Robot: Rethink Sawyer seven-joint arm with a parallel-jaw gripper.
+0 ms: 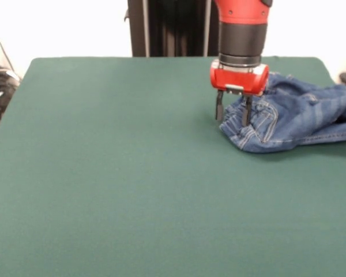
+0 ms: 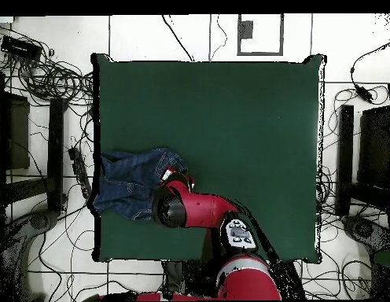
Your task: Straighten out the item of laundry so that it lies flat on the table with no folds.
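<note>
The item of laundry (image 1: 300,121), a small pair of blue denim jeans, lies bunched and folded at the far right of the green table (image 1: 132,173); part of it hangs over the right edge. In the overhead view the jeans (image 2: 127,182) sit crumpled at the table's (image 2: 229,118) left edge. My gripper (image 1: 233,109) hangs straight down at the left end of the jeans, open, with one finger on bare cloth and the other against the denim. From overhead the arm hides the gripper (image 2: 173,174).
Cables and black equipment (image 2: 41,94) lie on the floor beside the table's edges. A dark stand (image 1: 161,29) rises behind the table's far edge. The table's wide green surface stretches away from the jeans.
</note>
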